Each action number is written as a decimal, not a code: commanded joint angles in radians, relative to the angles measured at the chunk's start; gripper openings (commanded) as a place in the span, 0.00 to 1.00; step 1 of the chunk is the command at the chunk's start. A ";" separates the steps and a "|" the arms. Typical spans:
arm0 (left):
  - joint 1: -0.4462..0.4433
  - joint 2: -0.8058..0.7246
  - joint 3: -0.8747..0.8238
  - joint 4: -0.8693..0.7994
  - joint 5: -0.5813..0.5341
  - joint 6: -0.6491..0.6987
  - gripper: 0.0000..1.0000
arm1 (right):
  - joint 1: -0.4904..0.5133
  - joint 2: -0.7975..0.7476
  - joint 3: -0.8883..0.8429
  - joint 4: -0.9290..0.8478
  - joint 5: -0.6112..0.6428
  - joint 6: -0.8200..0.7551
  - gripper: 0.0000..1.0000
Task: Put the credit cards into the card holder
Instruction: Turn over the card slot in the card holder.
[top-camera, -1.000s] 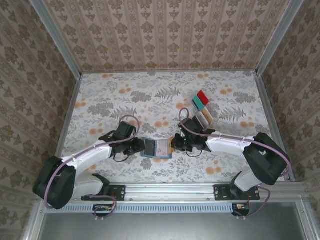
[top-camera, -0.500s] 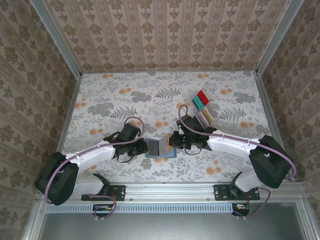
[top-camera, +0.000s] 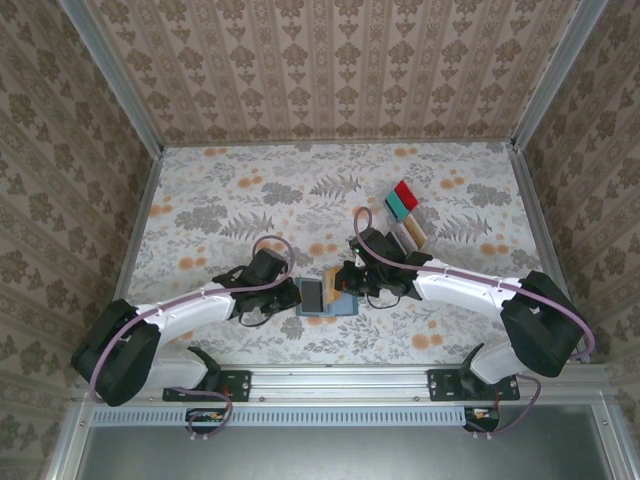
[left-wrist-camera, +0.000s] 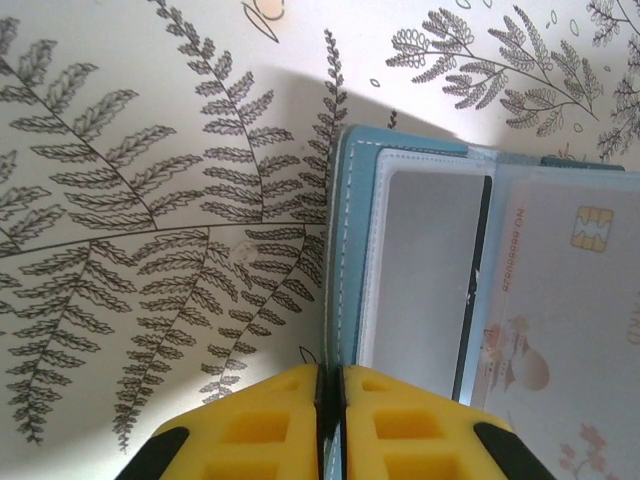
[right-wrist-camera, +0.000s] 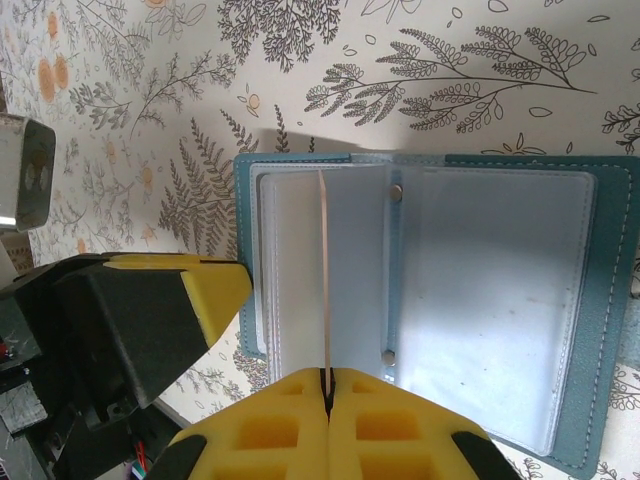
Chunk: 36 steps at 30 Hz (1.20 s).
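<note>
Over the open teal folding wallet (right-wrist-camera: 500, 280), left pincer (left-wrist-camera: 330, 378) clamps its cover edge, right pincer (right-wrist-camera: 327, 385) grips a tan plastic card (top-camera: 334, 275).

left wrist: I lose the card holder (left-wrist-camera: 342, 250) past the right and bottom edges, chip card (left-wrist-camera: 560, 330) cut off with it | right wrist: thin card (right-wrist-camera: 325, 270) in my right jaws stands edge-on, face hidden; holder's upper right corner clipped | top: rack cards (top-camera: 405, 212) too small to read
</note>
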<state>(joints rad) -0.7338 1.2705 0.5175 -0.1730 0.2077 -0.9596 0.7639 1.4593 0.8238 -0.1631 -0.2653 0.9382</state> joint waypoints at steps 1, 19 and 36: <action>-0.010 0.009 -0.005 0.009 -0.020 -0.021 0.12 | 0.006 0.001 0.013 -0.007 -0.010 -0.004 0.07; -0.013 0.006 0.007 0.003 -0.022 -0.014 0.07 | 0.001 0.007 0.035 -0.050 -0.020 -0.010 0.05; -0.015 -0.041 0.006 -0.052 -0.069 0.001 0.23 | -0.086 -0.252 -0.087 -0.056 0.073 -0.074 0.00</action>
<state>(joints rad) -0.7410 1.2369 0.5175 -0.1947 0.1581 -0.9680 0.6765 1.1786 0.7872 -0.3321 -0.0948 0.8879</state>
